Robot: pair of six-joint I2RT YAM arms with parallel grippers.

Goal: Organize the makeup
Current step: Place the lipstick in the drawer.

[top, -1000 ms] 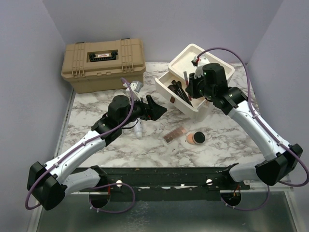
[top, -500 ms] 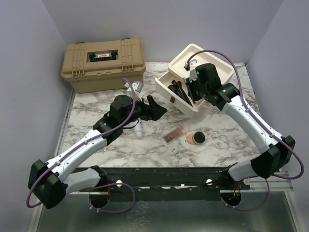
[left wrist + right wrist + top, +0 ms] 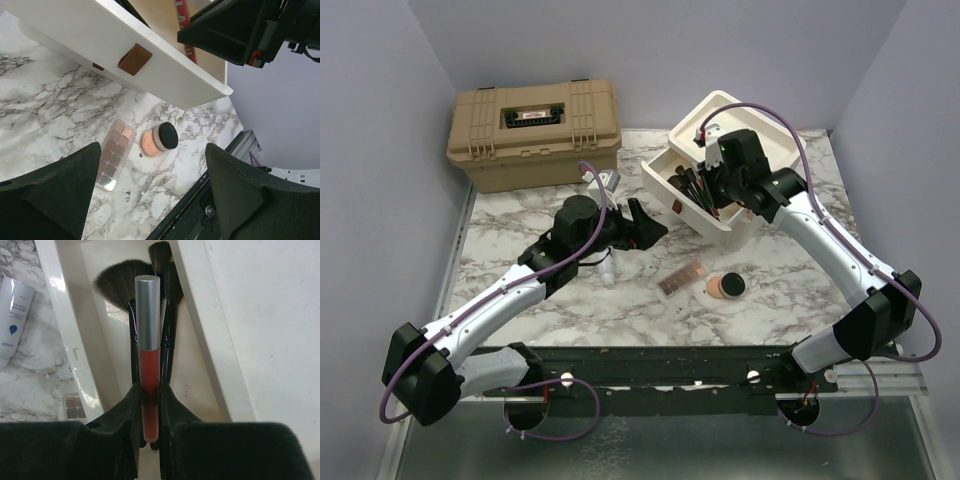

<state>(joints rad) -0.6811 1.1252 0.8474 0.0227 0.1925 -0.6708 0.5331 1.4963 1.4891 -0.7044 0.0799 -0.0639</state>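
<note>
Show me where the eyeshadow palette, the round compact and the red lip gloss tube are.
eyeshadow palette [image 3: 114,159], left wrist view, middle pans.
round compact [image 3: 166,136], left wrist view, black lid.
red lip gloss tube [image 3: 148,360], right wrist view, red barrel.

tube [image 3: 148,360]: lower end visible between fingers [image 3: 125,415] | brush handles [image 3: 169,345]: partly behind tube | whitish bottle [image 3: 14,310]: cut by left edge | palette [image 3: 74,406]: mostly hidden

Right wrist view: the whitish bottle [image 3: 13,305] lying on the worktop [image 3: 35,377] carries a blue drop emblem and the letters "IEND", which run off the picture's left edge. The finer print above them is too small to read. Top view: the tan toolbox [image 3: 535,140] bears a black label [image 3: 532,118] whose white print is illegible.
</note>
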